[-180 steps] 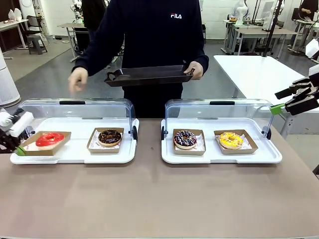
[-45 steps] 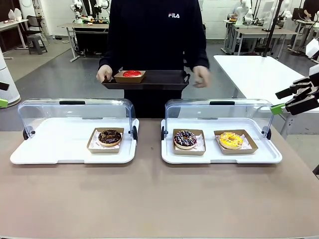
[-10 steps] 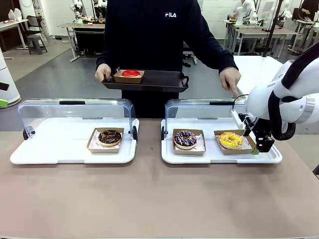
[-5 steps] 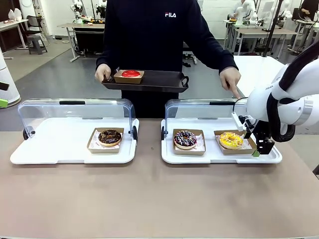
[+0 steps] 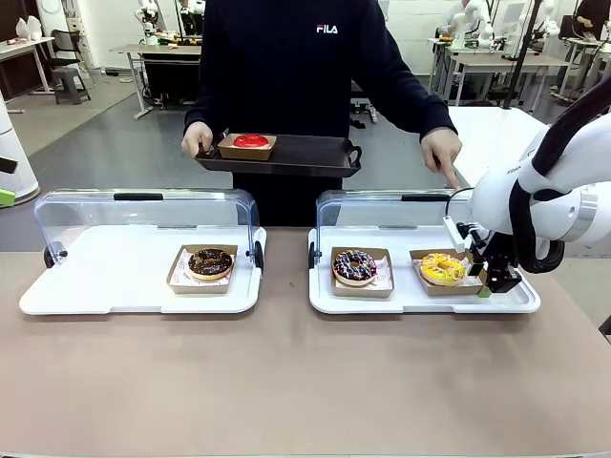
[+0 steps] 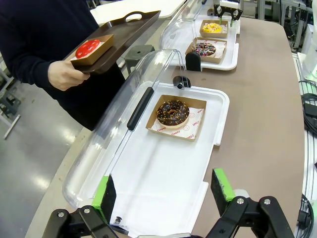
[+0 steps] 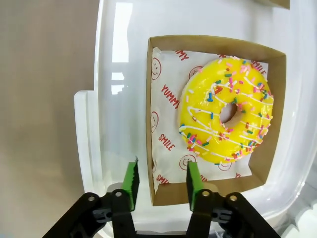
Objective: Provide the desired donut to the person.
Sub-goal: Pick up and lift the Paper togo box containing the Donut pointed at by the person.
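The person (image 5: 296, 76) stands across the table and holds a black tray (image 5: 310, 155) in one hand. On it sits a red donut (image 5: 251, 141) in a cardboard box. Their other hand (image 5: 442, 153) hangs over the right case. A yellow sprinkled donut (image 5: 443, 268) (image 7: 225, 116) lies in its box (image 7: 213, 43) there. My right gripper (image 5: 487, 283) (image 7: 162, 181) is nearly closed and low over that box's outer end, its green pads either side of the box wall near a corner. My left gripper (image 6: 162, 191) is open wide above the left case's end.
The right case (image 5: 420, 303) also holds a chocolate donut with coloured sprinkles (image 5: 354, 266). The left case (image 5: 105, 277) holds a chocolate donut (image 5: 210, 262) (image 6: 172, 113). Both clear lids (image 5: 420, 215) stand raised at the back. Bare brown table lies in front.
The red donut went from the left case to the person's tray. My right arm came in to the yellow donut's box; in the last second its gripper edged slightly toward the box.
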Action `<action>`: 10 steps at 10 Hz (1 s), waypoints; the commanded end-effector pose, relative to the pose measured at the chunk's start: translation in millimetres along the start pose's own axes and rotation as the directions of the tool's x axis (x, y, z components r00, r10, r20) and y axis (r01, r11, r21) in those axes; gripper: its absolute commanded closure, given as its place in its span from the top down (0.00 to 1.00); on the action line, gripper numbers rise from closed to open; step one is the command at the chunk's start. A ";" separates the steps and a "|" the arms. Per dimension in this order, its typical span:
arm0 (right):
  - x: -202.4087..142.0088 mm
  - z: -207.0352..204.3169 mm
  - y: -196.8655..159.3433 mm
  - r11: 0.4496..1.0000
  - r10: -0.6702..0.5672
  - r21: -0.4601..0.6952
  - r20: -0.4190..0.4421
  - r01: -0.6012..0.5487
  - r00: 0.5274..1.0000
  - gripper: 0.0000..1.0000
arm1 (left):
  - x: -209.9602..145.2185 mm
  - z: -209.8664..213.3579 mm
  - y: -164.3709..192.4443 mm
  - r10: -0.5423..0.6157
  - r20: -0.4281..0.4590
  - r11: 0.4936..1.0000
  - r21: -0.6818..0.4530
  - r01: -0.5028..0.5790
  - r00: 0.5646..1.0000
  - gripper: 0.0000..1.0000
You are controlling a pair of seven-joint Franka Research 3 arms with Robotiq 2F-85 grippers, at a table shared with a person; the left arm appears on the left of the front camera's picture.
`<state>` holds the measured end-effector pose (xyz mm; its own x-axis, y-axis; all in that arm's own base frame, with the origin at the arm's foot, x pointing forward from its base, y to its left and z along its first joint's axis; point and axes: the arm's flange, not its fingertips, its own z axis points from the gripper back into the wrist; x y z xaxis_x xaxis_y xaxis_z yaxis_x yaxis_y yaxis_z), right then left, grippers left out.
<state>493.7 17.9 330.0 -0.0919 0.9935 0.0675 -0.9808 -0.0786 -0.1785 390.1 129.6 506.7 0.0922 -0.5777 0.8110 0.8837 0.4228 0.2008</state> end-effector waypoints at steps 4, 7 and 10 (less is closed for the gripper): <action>-2.7 -4.1 -9.2 1.000 0.008 0.005 -0.029 -0.008 1.000 0.00 | -0.7 -0.4 -1.2 -0.003 0.017 1.000 0.012 0.003 1.000 1.00; -5.1 15.1 7.0 0.999 0.034 0.011 -0.011 -0.034 0.999 0.00 | -0.7 -0.4 -1.2 -0.003 0.017 1.000 0.012 0.003 1.000 1.00; -7.2 77.2 64.1 0.997 0.076 -0.004 0.005 -0.076 0.997 0.00 | -0.7 -0.4 -1.2 -0.003 0.017 1.000 0.012 0.003 1.000 1.00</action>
<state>451.5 10.4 374.3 -0.1314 0.9888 0.0714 -0.9720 -0.1144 -0.2051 390.2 129.6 506.5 0.0926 -0.5776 0.8110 0.8838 0.4229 0.2003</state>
